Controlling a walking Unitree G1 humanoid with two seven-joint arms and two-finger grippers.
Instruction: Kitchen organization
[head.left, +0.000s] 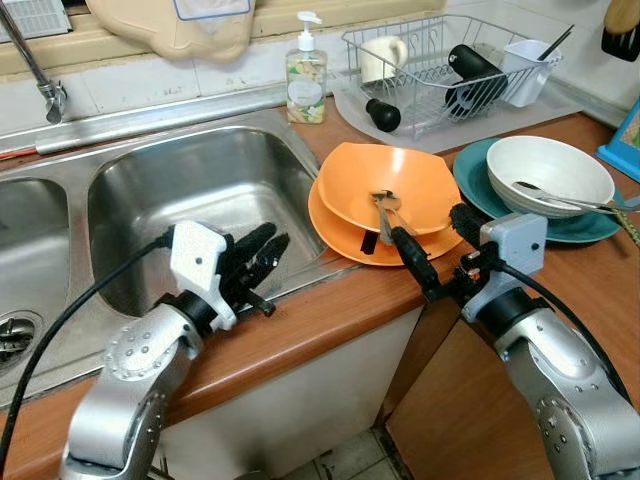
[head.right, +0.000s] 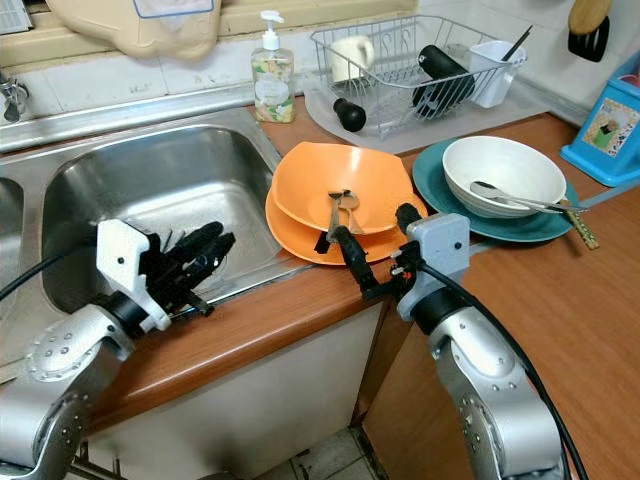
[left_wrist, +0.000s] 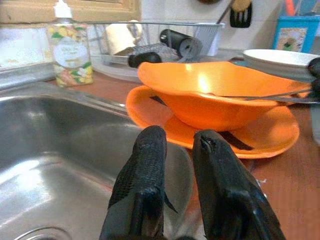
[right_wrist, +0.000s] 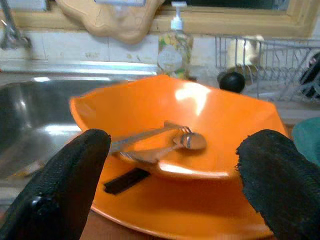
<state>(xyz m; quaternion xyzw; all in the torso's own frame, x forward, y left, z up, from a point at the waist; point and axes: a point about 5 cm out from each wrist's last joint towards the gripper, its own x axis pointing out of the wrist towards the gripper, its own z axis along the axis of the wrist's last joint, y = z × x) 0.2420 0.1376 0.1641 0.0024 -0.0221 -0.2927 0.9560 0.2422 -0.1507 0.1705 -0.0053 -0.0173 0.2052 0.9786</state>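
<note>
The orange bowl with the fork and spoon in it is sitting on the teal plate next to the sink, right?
Not quite. The orange bowl holding the fork and spoon sits on an orange plate, as the left eye view shows. The teal plate carries the white bowl instead.

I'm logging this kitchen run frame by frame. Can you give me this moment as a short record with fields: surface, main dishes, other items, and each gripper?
surface: wooden counter beside a steel sink
main dishes: orange bowl on an orange plate, cutlery inside the bowl
other dishes: white bowl with a spoon on a teal plate
behind: soap bottle, dish rack
left gripper: over the sink's near edge, fingers close together
right gripper: open, facing the orange bowl
</note>
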